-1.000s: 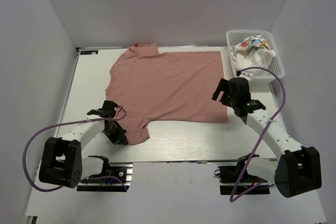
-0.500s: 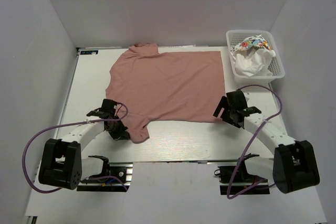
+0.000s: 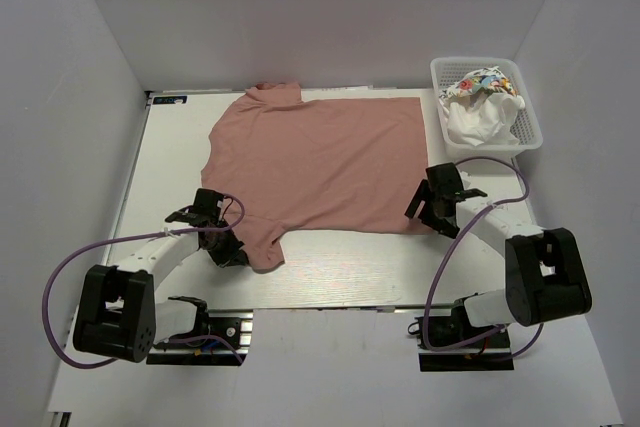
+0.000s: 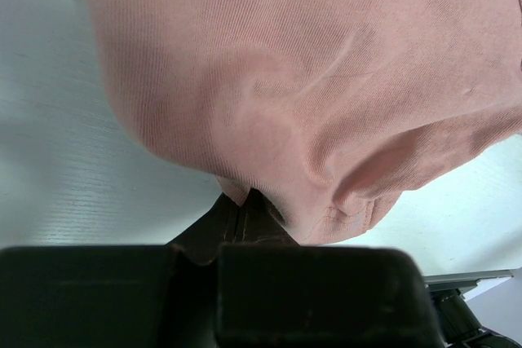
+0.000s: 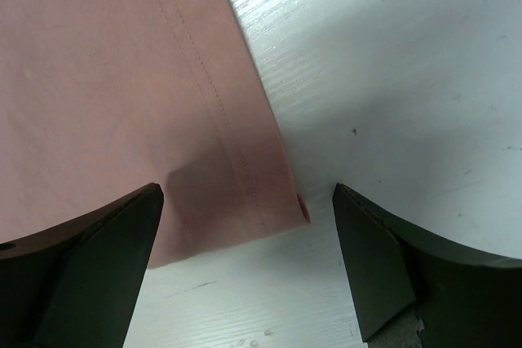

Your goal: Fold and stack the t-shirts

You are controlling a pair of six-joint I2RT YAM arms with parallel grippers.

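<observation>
The pink t-shirt (image 3: 320, 162) lies spread flat on the worktop (image 3: 165, 167). Its sleeve (image 4: 326, 160) is bunched up and pinched in the left gripper (image 3: 228, 252), whose jaws are pressed together on the cloth. Its near hem corner (image 5: 273, 201) sits between the fingers (image 5: 90, 270) of the right gripper (image 3: 432, 209), which is spread wide and holds nothing. The likeliest trouble is on the right. The corner lies closer to one finger than the other and just inside the tips, so a closing bite that is not low enough could skim over the hem, or catch only a sliver that slips out on the lift. If the left side then rises alone, the shirt would drag and skew and the fold would come out crooked. The left pinch is a small wad at the sleeve edge and could also pull free under the weight of the cloth. The basket (image 3: 525, 112) with the other t-shirts (image 3: 478, 107) stands beyond the right gripper, apart from it. Both arms reach low over the worktop. The left forearm angles inward to the sleeve, and the right arm is folded tight with its gripper pointing down at the corner.
</observation>
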